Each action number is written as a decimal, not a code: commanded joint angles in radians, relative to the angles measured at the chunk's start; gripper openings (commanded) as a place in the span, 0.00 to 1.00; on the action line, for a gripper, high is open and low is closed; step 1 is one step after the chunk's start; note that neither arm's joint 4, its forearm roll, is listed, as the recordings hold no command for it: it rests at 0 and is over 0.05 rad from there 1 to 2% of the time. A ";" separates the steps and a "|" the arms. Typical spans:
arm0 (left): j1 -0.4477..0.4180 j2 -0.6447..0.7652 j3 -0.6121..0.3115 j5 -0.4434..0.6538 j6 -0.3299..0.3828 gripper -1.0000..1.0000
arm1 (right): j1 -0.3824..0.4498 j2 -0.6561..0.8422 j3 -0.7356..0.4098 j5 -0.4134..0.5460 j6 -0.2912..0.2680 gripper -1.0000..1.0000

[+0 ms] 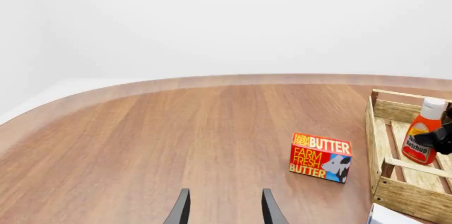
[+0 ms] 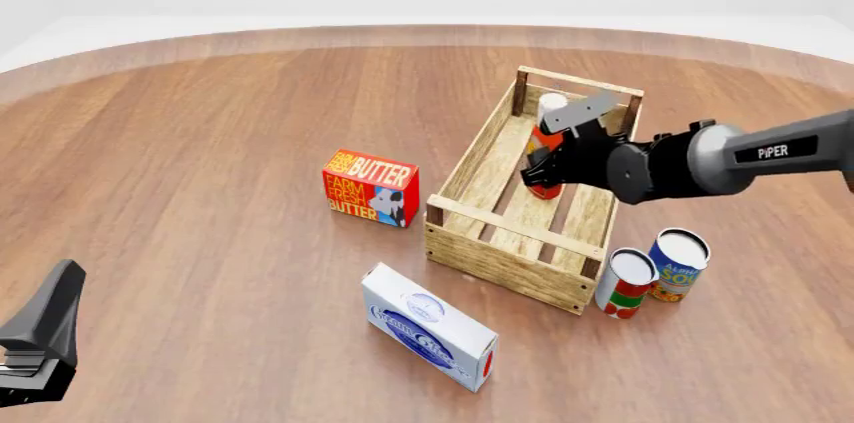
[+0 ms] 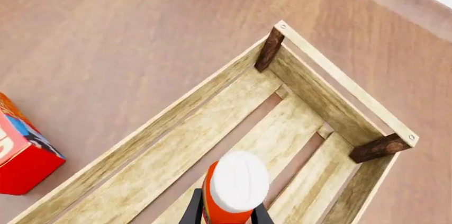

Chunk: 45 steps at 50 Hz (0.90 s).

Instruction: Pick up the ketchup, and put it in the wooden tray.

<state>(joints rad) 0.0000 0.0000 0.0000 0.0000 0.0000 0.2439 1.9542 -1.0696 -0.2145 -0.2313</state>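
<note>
The ketchup (image 2: 546, 139) is a slim red-orange bottle with a white cap, held upright inside the far half of the wooden tray (image 2: 470, 159). My right gripper (image 2: 550, 158) is shut on the bottle's body. In the right wrist view the white cap of the ketchup (image 3: 238, 184) shows between the dark fingers (image 3: 192, 212), above the slatted floor of the wooden tray (image 3: 233, 115). The left wrist view shows the ketchup (image 1: 422, 131) in the wooden tray (image 1: 406, 197) off to one side. My left gripper (image 1: 222, 208) is open and holds nothing; in the front view it sits at the near left (image 2: 40, 343).
A red butter box (image 2: 371, 188) stands left of the tray. A white and blue box (image 2: 429, 326) lies near the tray's front corner. Two cans (image 2: 654, 271) stand at the tray's near right end.
</note>
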 commanded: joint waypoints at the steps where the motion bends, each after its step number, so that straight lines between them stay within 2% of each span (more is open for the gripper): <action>1: 0.000 0.000 0.000 0.000 0.000 1.00 | -0.014 0.015 0.008 -0.017 0.008 0.00; 8: 0.000 0.000 0.000 0.000 0.000 1.00 | -0.018 0.006 0.039 -0.033 0.015 0.00; 9: 0.000 0.000 0.000 0.000 0.000 1.00 | -0.021 0.005 0.045 -0.035 0.015 1.00; 12: 0.000 0.000 0.000 0.000 0.000 1.00 | -0.019 0.003 0.049 -0.033 0.030 1.00; 45: 0.000 0.000 0.000 0.000 0.000 1.00 | -0.025 -0.091 0.040 -0.015 0.038 1.00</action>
<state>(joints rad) 0.0000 0.0000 0.0000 0.0000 0.0000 0.2189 1.8953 -1.0311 -0.2355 -0.1982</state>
